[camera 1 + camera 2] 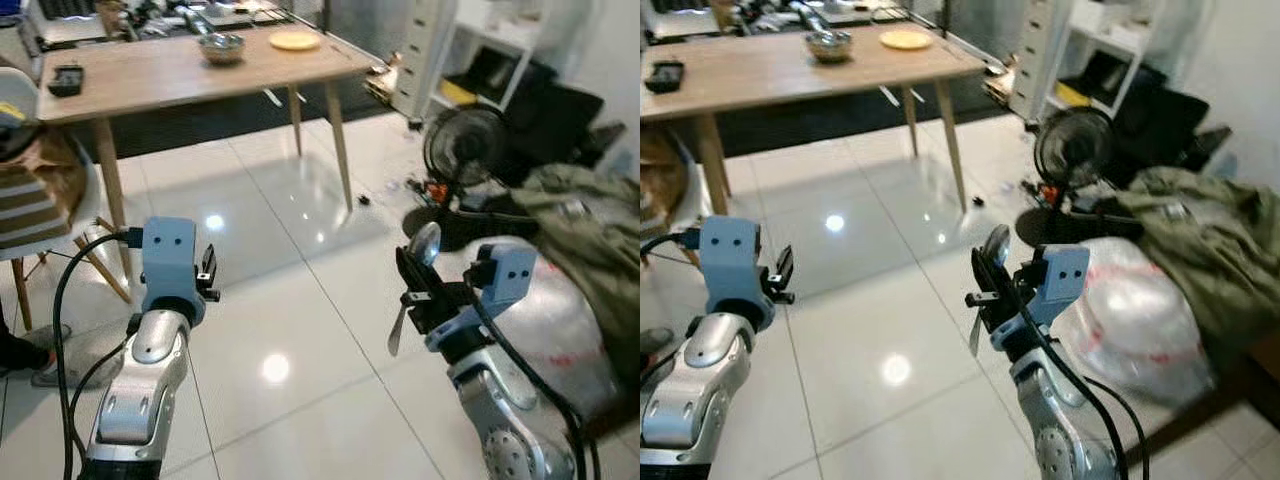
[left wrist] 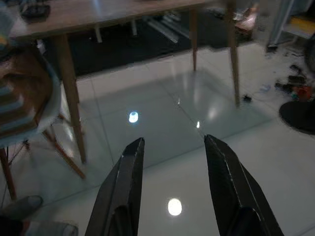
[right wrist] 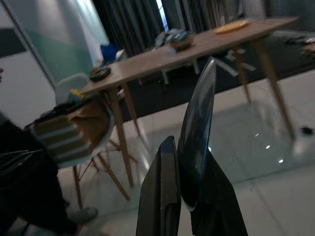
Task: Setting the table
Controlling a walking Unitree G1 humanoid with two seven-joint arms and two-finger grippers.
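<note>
My right gripper (image 1: 413,287) is shut on a metal spoon (image 1: 422,245), bowl end up and handle hanging below the fingers; the right wrist view has the spoon (image 3: 198,115) pinched between the two fingers. My left gripper (image 1: 207,272) is held out over the white tile floor, open and with nothing in it, its two fingers (image 2: 127,189) spread apart. Ahead stands a wooden table (image 1: 150,75) carrying a metal bowl (image 1: 222,46) and a yellow plate (image 1: 295,41) near its far right end.
A chair (image 1: 35,215) with a striped paper bag on it stands at the table's left, a dark object (image 1: 66,79) on the table above it. To the right are a black fan (image 1: 463,145), a white shelf unit (image 1: 440,50), an olive cloth heap (image 1: 590,225) and a clear plastic bag (image 1: 1130,305).
</note>
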